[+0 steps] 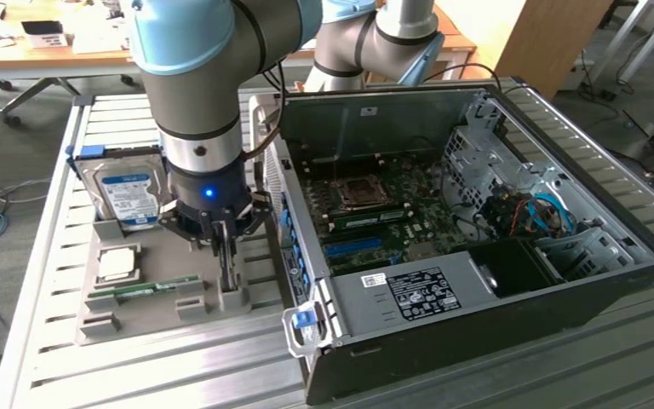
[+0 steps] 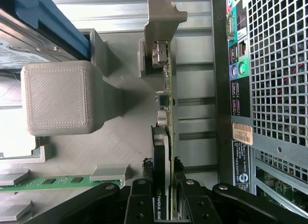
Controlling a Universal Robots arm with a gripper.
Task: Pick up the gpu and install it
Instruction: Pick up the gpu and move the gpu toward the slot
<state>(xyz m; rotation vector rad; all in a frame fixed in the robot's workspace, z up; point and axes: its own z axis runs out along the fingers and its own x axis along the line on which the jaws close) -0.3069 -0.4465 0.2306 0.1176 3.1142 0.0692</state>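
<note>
Pick is about half done, install not begun. The gripper has its jaws closed onto the gpu, one finger on each flat face near one end. The card stands on edge in its slot of the grey holder tray, apparently not lifted, w/ its silver end bracket at the far end from the fingers. Left to do, as I judge it: raise it out, carry it over the case wall, seat it in a motherboard slot. Room is tight. The pc case rear wall runs just beside the card on the exterior view's right, w/ a narrow strip of tray between. On the other side a grey block of the holder stands near, and the memory stick and hard drive lie further off. Straight up looks like the only free way out. The case top is open, w/ the board in plain sight.
</note>
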